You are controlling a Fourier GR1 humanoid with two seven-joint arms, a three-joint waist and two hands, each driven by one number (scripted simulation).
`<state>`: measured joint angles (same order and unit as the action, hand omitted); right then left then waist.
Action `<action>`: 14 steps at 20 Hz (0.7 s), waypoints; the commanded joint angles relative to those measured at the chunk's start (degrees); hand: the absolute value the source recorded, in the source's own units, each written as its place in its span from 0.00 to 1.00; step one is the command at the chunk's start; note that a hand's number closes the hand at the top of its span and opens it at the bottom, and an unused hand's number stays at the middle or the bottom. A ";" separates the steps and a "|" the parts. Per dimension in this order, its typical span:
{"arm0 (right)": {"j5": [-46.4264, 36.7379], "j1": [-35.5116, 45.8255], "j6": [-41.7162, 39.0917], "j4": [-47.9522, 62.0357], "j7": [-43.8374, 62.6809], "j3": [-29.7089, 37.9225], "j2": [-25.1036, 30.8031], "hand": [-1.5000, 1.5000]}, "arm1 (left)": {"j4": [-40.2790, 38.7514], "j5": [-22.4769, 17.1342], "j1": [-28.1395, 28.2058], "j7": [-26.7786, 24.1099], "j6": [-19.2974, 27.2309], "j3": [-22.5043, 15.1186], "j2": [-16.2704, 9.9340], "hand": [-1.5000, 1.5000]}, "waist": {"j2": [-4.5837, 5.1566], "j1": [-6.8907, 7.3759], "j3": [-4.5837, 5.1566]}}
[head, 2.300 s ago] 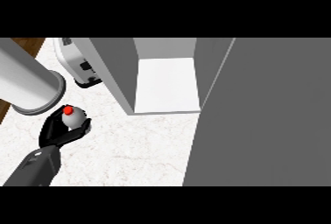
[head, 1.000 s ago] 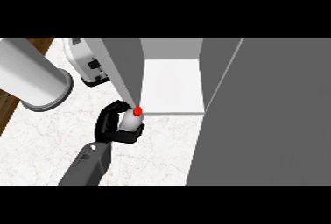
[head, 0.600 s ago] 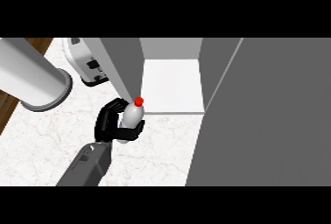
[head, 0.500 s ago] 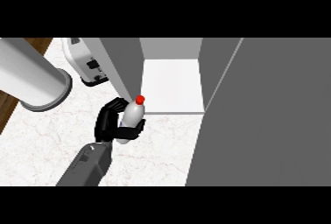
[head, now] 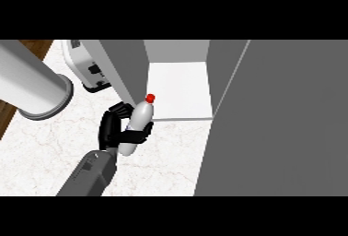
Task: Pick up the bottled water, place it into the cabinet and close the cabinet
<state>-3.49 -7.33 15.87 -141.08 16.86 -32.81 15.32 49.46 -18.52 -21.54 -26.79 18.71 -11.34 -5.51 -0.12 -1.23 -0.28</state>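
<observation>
The cabinet [head: 178, 90] stood open at the back of the marble surface [head: 51, 147], its pale floor bare, its left wall rising just beside the bottle, and its big grey door [head: 279, 120] swung out across the right half of the view. A wide grey cylinder [head: 31, 87] stood at the left edge, and a white appliance [head: 87, 69] sat behind it against the cabinet's outer wall.

The left robot hand [head: 114, 129] was curled around the bottled water [head: 136, 125], fingers wrapped over its lower body. The bottle was off the surface and tilted, its red cap [head: 149, 97] leaning toward the opening and lying right at the cabinet's front lip, close to the left wall. The right robot hand showed nowhere.

The step in hand looked to be the insertion. To do it well, the bottle would likely need carrying a little rightward, away from the left wall, so neither cap nor knuckles caught the edge. It should probably be brought upright before being set down well inside the pale floor, deep enough that the door could swing shut past it. Only once the base rested flat would the fingers best uncurl.
</observation>
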 commanded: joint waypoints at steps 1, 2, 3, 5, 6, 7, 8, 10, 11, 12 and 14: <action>-1.27 -2.15 -0.37 -3.70 0.44 -1.01 1.46 0.00 | 4.40 -0.20 -12.69 5.10 2.69 -2.13 5.23 1.00 | -0.47 -2.36 0.22; -0.71 -0.93 0.35 -4.61 2.46 0.15 0.97 0.00 | 4.39 -0.65 -11.96 4.79 2.30 -2.50 5.23 1.00 | -0.24 -2.01 0.32; -0.36 -0.64 -0.47 -3.16 0.11 0.07 1.18 0.00 | 2.26 -1.37 -13.77 5.27 3.05 -1.54 5.23 1.00 | 0.16 -3.04 0.31; 0.87 -1.88 0.12 -2.99 -0.05 1.07 0.97 0.00 | 1.73 -1.13 -13.03 5.15 4.85 -1.93 5.23 1.00 | 0.25 -2.63 0.27; 1.49 -3.92 -0.55 -4.85 -0.37 0.26 2.05 0.00 | 2.50 -0.72 -12.32 4.48 6.10 -2.53 5.23 1.00 | 0.00 -3.31 0.22; 1.19 -2.40 -0.54 -3.67 -0.64 0.05 1.45 0.00 | 2.28 -0.95 -14.17 6.25 7.54 -2.36 5.23 1.00 | 0.16 -3.49 0.25; 0.65 -3.08 -0.03 -4.15 0.02 -0.38 1.42 0.00 | 1.66 -0.53 -14.15 6.56 7.79 -1.67 5.23 1.00 | 0.13 -3.27 0.28; 1.91 -3.06 -0.51 -2.29 -2.29 0.58 1.28 0.00 | 2.40 -0.92 -14.51 7.21 10.08 -2.50 5.24 1.00 | 0.29 -3.13 0.21; 1.56 -3.59 -0.63 -3.57 -1.06 -0.15 1.86 0.00 | 1.10 0.37 -14.95 6.22 11.48 -1.56 5.24 1.00 | 0.30 -3.39 0.27; 2.45 -2.79 -0.94 -4.09 -1.35 1.29 2.00 0.00 | 0.09 1.31 -14.29 5.26 12.81 -2.86 5.25 1.00 | 0.46 -3.28 0.27; 1.63 -3.12 -0.85 -2.67 -2.39 -0.47 1.45 0.00 | -1.31 1.79 -15.76 5.53 13.36 -1.68 4.43 1.00 | 0.54 -3.82 0.29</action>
<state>-1.85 -9.62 15.30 -141.65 14.33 -32.37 16.61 50.61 -19.21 -21.88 -24.36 29.98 -11.43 -5.08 -0.07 -2.45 -0.35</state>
